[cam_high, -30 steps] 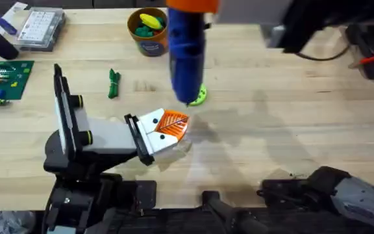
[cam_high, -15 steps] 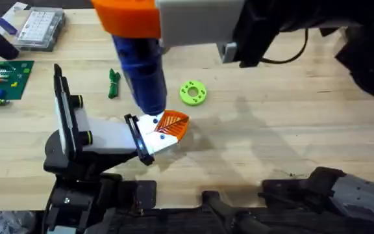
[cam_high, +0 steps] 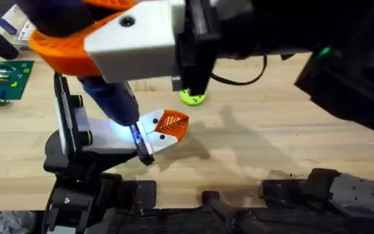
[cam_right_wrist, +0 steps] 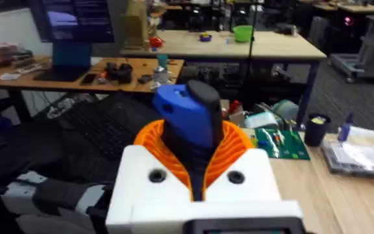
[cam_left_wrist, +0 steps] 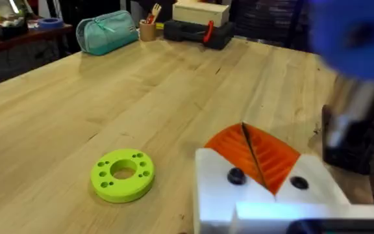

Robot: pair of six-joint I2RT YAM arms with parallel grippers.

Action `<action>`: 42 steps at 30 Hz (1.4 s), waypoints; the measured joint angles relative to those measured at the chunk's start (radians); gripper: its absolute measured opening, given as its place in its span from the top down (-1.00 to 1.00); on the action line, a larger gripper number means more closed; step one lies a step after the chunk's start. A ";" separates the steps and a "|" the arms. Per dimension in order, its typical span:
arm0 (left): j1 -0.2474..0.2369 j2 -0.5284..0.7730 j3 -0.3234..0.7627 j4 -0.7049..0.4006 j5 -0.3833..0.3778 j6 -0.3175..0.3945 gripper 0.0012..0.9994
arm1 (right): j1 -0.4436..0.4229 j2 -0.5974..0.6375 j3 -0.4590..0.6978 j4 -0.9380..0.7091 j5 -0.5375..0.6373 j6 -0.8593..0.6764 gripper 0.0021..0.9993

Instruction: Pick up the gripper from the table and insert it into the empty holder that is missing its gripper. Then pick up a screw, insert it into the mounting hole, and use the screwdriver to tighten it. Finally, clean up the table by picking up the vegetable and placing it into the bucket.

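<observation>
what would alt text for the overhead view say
The right arm's end effector holds the blue screwdriver, its tip at the holder's black bracket beside the mounted orange-tipped gripper. A lime-green ring lies just beyond on the wooden table.

The overhead camera looks down on the table (cam_high: 291,136); the left wrist camera sits low and close, the right one higher, both sharing the screwdriver (cam_high: 112,104).

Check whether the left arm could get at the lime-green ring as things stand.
Probably yes. The ring lies flat on bare table with open wood around it on the left wrist camera's side. The screwdriver works at the holder, off to one side.
</observation>
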 joint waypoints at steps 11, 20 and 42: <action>0.000 0.000 0.000 0.000 0.000 0.000 0.97 | -0.113 0.007 0.000 0.004 -0.089 -0.015 0.91; 0.000 0.000 0.000 0.000 0.000 0.000 0.97 | -0.154 0.007 0.000 -0.013 -0.155 0.013 0.91; 0.000 0.000 0.000 0.000 0.000 0.000 0.97 | -0.148 0.006 -0.011 0.013 -0.160 0.007 0.91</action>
